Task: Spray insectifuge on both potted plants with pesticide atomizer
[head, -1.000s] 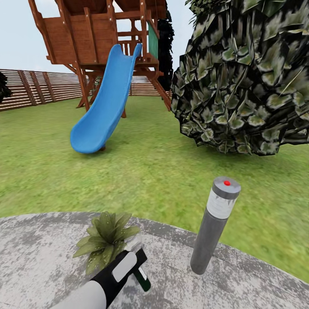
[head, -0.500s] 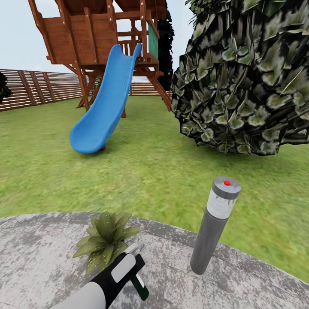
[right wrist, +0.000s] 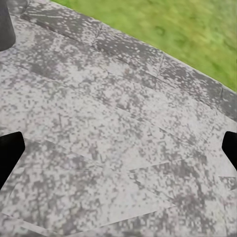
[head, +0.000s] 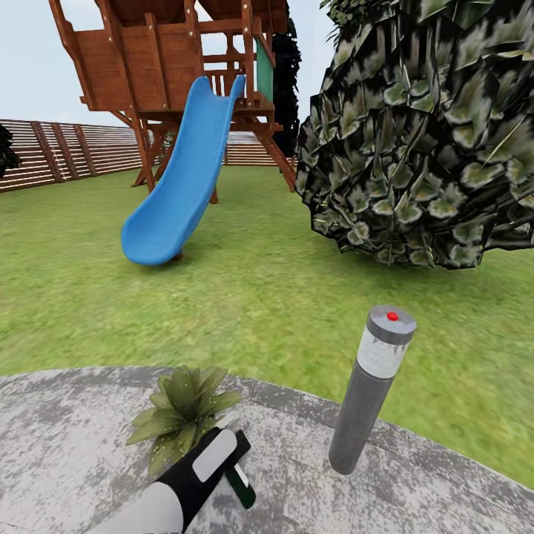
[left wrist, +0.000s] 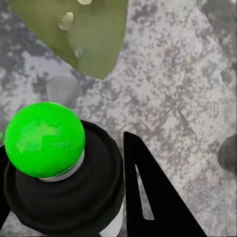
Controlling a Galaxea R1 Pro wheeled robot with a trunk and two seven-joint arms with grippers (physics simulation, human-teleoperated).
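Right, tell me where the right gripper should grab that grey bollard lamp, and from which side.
On the bollard lamp, grip the plain grey shaft below the pale band, coming in level from the patio side. It is an upright round post, so the open right gripper can likely close across it. The left gripper is busy holding the pesticide atomizer.

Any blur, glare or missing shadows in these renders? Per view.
Head view: flat, even light, lawn texture smeared, bollard lamp crisp, no strong cast shadow. Left wrist view: the close green ball is mottled and low-res, potted plant leaf soft. Right wrist view: patio pixelated, grass blurred; no glare.
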